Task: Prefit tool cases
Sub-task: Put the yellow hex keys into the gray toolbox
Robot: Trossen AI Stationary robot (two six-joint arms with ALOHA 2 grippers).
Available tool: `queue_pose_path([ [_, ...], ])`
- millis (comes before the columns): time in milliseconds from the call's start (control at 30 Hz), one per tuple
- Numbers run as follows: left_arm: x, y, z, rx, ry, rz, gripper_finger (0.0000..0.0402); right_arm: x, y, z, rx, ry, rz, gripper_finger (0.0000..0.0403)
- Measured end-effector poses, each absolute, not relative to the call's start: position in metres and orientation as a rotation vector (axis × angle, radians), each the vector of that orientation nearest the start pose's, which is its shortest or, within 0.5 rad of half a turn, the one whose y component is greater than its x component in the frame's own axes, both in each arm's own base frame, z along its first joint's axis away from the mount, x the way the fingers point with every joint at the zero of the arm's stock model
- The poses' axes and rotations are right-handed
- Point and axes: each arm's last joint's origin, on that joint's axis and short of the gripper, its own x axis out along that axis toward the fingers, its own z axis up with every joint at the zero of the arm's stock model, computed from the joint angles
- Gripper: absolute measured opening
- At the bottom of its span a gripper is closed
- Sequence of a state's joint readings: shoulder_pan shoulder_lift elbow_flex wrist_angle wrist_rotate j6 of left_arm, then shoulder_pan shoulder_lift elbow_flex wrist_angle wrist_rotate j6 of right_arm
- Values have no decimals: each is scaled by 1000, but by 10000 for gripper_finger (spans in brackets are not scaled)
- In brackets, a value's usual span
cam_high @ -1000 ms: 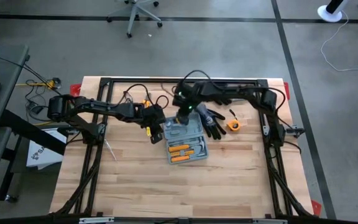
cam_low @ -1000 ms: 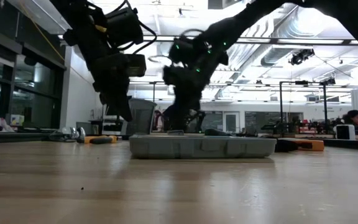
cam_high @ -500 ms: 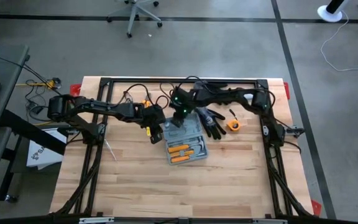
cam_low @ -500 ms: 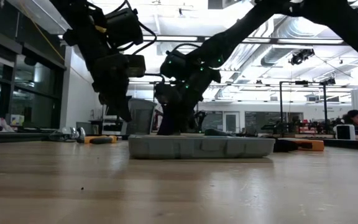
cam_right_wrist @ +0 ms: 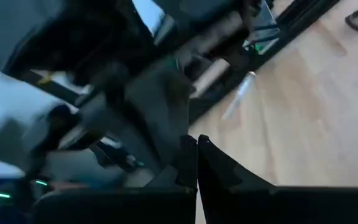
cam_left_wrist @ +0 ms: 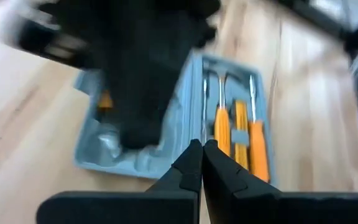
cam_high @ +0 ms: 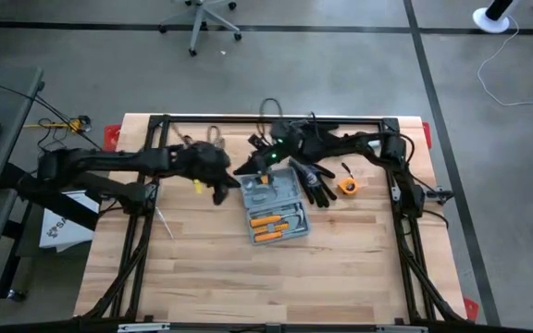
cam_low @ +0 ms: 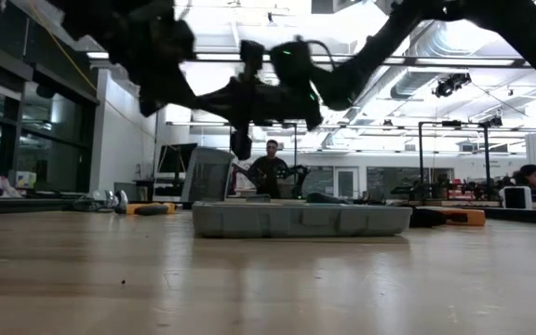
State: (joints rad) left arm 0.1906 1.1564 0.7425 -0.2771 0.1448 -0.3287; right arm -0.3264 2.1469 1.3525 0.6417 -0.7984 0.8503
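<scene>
Tool case (cam_high: 276, 210): lies open and flat near the middle of the wooden table (cam_high: 248, 287), a grey-blue tray with orange-handled tools (cam_high: 273, 222) in its slots; in the low view it shows as a low grey tray (cam_low: 301, 220) resting on the tabletop

Case to left gripper: the left gripper (cam_high: 220, 190) hangs just beside the case's left far corner, off its edge; in the left wrist view the case (cam_left_wrist: 173, 124) fills the space just ahead of the fingertips (cam_left_wrist: 194, 163)

Case to right gripper: the right gripper (cam_high: 244, 169) hangs beyond the case's far left corner, raised above the table; in the low view it is clearly clear of the tray, up in the air (cam_low: 240, 141)

Left gripper state: fingers pressed together, nothing between them, touching nothing

Right gripper state: fingers (cam_right_wrist: 188, 163) pressed together, nothing held; the left arm blurs across the space ahead of it

Grippers to each other: close together, both at the case's far left side, the right one farther back

Work gloves (cam_high: 317, 183): black-and-grey, lying just beside the case's right far edge

Tape measure (cam_high: 347, 186): orange, to the right of the gloves

Person (cam_low: 270, 172): stands in the room behind the table, far off
</scene>
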Motion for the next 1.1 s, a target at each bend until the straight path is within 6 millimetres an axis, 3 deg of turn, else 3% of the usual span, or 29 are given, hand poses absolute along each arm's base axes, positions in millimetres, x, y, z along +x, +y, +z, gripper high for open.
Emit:
queue_pose_path([
  [200,201,44,247,-470,514,314,0,427,-117,151,1073,292,350,0],
  [367,191,45,255,-437,440,407,0,429,-101,146,1060,310,362,0],
  [700,188,46,259,-423,406,447,0,428,-100,135,1026,382,277,0],
  [967,188,46,259,-424,407,447,0,427,-107,158,1012,239,358,0],
  [1100,188,46,259,-450,403,453,0,431,-98,138,977,320,293,0],
])
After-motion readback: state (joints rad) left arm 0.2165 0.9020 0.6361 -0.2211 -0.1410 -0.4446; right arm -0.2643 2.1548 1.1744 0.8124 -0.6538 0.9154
